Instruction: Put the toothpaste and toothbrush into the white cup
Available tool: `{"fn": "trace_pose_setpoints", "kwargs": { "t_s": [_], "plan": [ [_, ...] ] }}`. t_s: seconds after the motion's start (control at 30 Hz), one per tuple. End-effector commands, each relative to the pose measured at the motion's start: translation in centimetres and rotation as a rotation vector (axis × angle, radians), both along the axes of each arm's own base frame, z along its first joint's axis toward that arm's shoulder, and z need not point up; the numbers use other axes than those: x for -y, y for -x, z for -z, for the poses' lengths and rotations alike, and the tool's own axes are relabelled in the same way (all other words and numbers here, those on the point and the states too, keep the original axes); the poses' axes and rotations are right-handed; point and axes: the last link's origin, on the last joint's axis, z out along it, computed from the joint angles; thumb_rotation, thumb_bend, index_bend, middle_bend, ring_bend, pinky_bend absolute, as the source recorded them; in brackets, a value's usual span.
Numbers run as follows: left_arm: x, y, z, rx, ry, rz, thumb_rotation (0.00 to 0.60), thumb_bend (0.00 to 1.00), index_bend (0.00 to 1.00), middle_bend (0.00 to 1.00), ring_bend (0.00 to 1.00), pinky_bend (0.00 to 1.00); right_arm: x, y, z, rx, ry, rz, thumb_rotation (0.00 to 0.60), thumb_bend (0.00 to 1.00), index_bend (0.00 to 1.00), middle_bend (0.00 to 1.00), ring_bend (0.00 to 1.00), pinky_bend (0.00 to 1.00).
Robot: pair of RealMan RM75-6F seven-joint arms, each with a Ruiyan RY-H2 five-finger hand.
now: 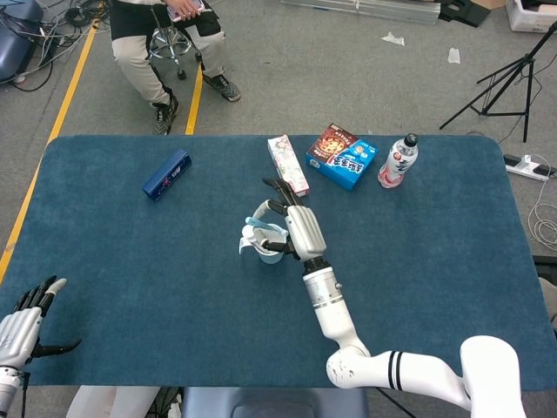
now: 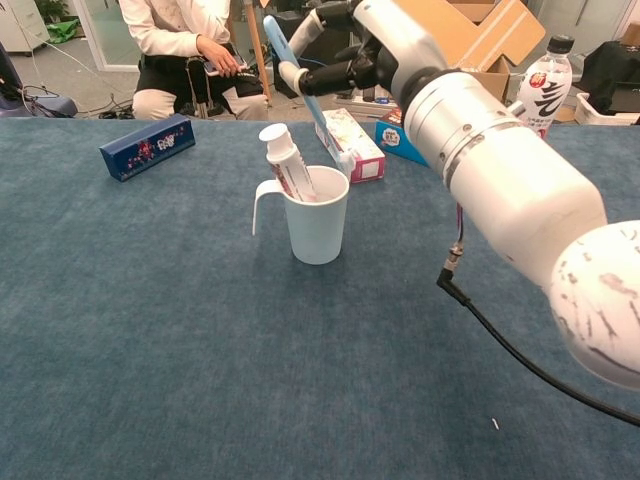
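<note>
The white cup (image 2: 316,219) stands mid-table with the toothpaste tube (image 2: 284,161) upright inside it, cap up. My right hand (image 2: 366,50) hovers above and just behind the cup, pinching the light-blue toothbrush (image 2: 303,87), which slants down with its bristle end over the cup's far rim. In the head view the same hand (image 1: 296,228) sits right over the cup (image 1: 268,252). My left hand (image 1: 22,326) hovers at the table's near left edge, fingers apart and holding nothing.
A pink-white box (image 1: 288,163), a blue snack box (image 1: 342,157) and a water bottle (image 1: 398,160) stand behind the cup. A dark blue box (image 1: 166,174) lies far left. A seated person (image 1: 165,35) is beyond the table.
</note>
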Motion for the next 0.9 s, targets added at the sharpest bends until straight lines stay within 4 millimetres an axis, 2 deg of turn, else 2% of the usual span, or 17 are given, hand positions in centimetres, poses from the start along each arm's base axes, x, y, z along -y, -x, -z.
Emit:
{"fn": "trace_pose_setpoints", "kwargs": {
  "t_s": [0.03,0.4,0.9],
  "plan": [
    [0.0,0.0,-0.1,-0.001,0.000,-0.001,0.600,0.00,0.04,0.00,0.00,0.00,0.1,-0.2,0.4,0.003,-0.009,-0.003,0.600,0.29,0.60,0.15,0.00,0.15],
    [0.1,0.1,-0.3,-0.006,0.002,-0.002,0.600,0.00,0.04,0.00,0.00,0.00,0.6,-0.6,1.6,0.008,-0.029,-0.002,0.600,0.29,0.60,0.15,0.00,0.15],
    [0.3,0.4,-0.3,-0.005,0.003,-0.014,0.600,0.00,0.04,0.00,0.00,0.00,0.9,0.1,2.9,0.008,-0.058,0.015,0.600,0.29,0.60,0.15,0.00,0.15]
  ]
}}
